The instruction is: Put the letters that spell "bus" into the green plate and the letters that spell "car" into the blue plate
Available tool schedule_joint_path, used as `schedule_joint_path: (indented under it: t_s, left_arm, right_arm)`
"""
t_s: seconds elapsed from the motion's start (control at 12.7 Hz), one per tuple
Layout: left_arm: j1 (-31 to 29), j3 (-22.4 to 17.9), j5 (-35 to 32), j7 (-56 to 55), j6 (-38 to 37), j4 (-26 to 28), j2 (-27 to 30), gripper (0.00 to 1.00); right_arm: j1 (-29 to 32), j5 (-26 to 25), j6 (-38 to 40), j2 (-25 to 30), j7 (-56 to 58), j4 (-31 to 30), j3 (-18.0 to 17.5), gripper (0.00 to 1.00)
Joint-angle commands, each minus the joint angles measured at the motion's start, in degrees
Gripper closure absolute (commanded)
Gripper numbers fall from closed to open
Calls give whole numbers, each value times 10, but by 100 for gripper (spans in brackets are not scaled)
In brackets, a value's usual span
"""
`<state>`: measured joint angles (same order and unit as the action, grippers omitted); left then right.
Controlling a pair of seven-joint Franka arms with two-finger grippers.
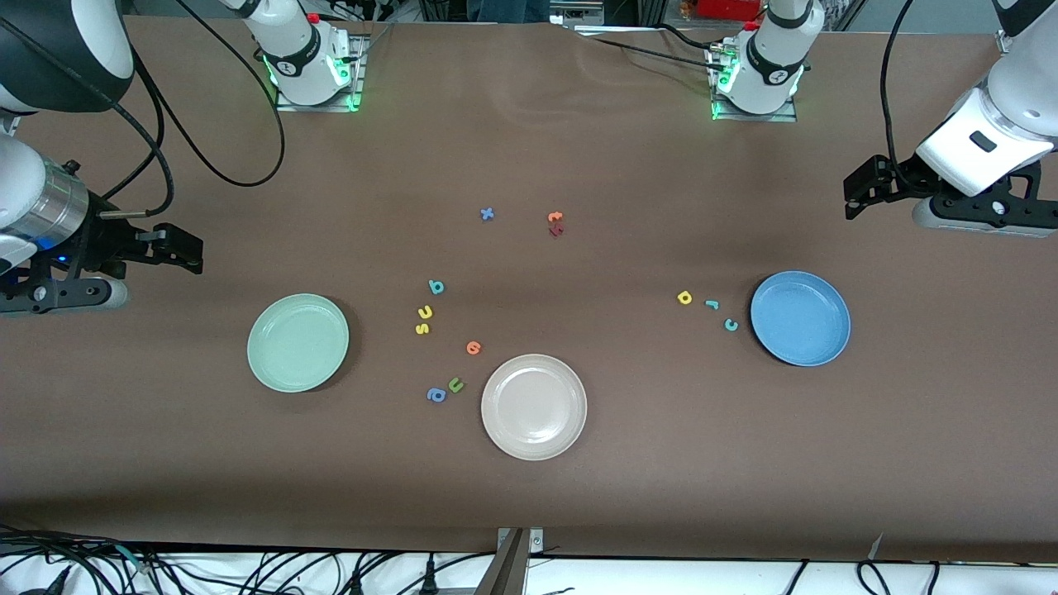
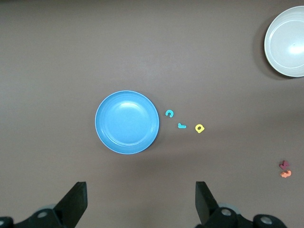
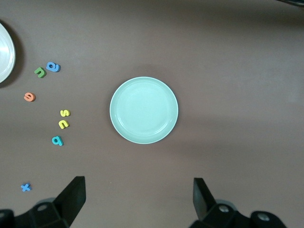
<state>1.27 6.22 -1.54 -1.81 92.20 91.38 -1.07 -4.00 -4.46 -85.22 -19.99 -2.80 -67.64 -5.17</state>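
Note:
The green plate (image 1: 297, 342) (image 3: 144, 110) lies toward the right arm's end of the table. Beside it, nearer the middle, lie the teal b (image 1: 436, 287) (image 3: 57, 140), yellow u (image 1: 425, 311) (image 3: 63, 124) and yellow s (image 1: 422, 328) (image 3: 65, 113). The blue plate (image 1: 800, 318) (image 2: 127, 122) lies toward the left arm's end, with the teal c (image 1: 731, 324) (image 2: 169, 113), teal r (image 1: 712, 304) (image 2: 181, 126) and yellow a (image 1: 684, 297) (image 2: 200, 128) in a row beside it. My left gripper (image 1: 856, 194) (image 2: 140, 187) and right gripper (image 1: 185, 249) (image 3: 137, 183) hang open and empty over bare table at their own ends.
A beige plate (image 1: 534, 406) sits nearest the front camera, mid-table. Around it lie an orange e (image 1: 473, 347), a green u (image 1: 456, 384) and a blue a (image 1: 436, 395). Farther back lie a blue x (image 1: 487, 214) and an orange letter (image 1: 555, 217) touching a dark red one (image 1: 556, 230).

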Motion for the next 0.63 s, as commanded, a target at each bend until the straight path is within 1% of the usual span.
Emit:
schedule_joint_path:
  t_s: [0.0,0.55]
  left_arm:
    - [-6,4,-7,9,-12,-14,-5,0]
    - [-22,4,11,10,-16,-15,-5,0]
  right_arm:
    - [1,-1,3,-6,-8,12,-2,0]
    - [1,-1,2,-6,-8,12,-2,0]
